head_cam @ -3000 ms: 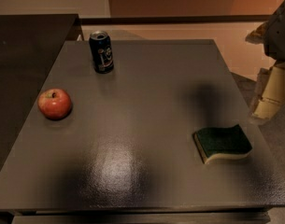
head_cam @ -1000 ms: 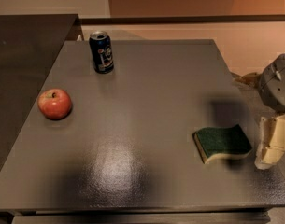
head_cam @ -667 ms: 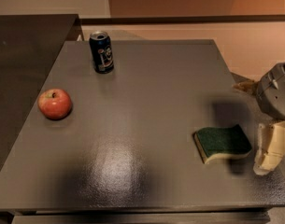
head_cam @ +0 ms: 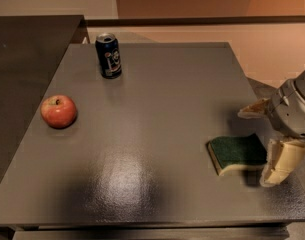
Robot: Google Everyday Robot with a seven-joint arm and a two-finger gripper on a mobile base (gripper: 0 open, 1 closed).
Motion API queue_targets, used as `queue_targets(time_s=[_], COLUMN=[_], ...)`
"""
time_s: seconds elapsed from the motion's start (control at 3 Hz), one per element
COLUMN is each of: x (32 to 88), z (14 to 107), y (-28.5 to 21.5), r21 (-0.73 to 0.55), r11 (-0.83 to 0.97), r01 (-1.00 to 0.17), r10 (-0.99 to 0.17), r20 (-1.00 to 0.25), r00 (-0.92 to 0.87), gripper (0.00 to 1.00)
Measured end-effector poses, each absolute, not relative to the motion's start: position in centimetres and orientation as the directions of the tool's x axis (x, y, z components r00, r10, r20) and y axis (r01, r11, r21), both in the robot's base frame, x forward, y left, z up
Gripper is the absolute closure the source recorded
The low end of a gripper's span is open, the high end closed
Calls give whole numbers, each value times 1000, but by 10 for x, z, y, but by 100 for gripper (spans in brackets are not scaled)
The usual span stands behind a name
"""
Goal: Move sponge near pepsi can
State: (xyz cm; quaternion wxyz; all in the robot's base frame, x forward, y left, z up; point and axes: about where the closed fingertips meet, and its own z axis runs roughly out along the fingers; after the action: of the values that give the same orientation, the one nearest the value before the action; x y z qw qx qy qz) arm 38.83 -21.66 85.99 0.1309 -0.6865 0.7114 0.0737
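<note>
The sponge (head_cam: pixel 238 153), dark green on top with a pale yellow foam layer, lies flat at the right front of the grey table (head_cam: pixel 157 109). The pepsi can (head_cam: pixel 108 55), dark blue with a silver rim, stands upright at the far left of the table. My gripper (head_cam: pixel 266 141) is at the right edge, just right of the sponge and low over the table. It is open: one pale finger (head_cam: pixel 280 162) sits at the sponge's right front corner, the other (head_cam: pixel 253 109) behind the sponge's far edge. The sponge is not gripped.
A red apple (head_cam: pixel 58 111) sits at the left side of the table, in front of the can. A dark counter (head_cam: pixel 27 59) adjoins the table on the left. The table's right edge runs under my gripper.
My gripper has come down and forward along the right edge and shifted left, so its fingers now stand on either side of the sponge's right end. Sponge, can and apple have not moved.
</note>
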Motion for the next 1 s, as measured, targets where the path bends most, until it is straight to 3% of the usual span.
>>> queue_targets(time_s=[1.0], x=[388], z=[857], y=[-205], r21=[-54], r11=[12], r01=[-998], r10=[-963], r20=[-270], r00=[4], gripper=[88])
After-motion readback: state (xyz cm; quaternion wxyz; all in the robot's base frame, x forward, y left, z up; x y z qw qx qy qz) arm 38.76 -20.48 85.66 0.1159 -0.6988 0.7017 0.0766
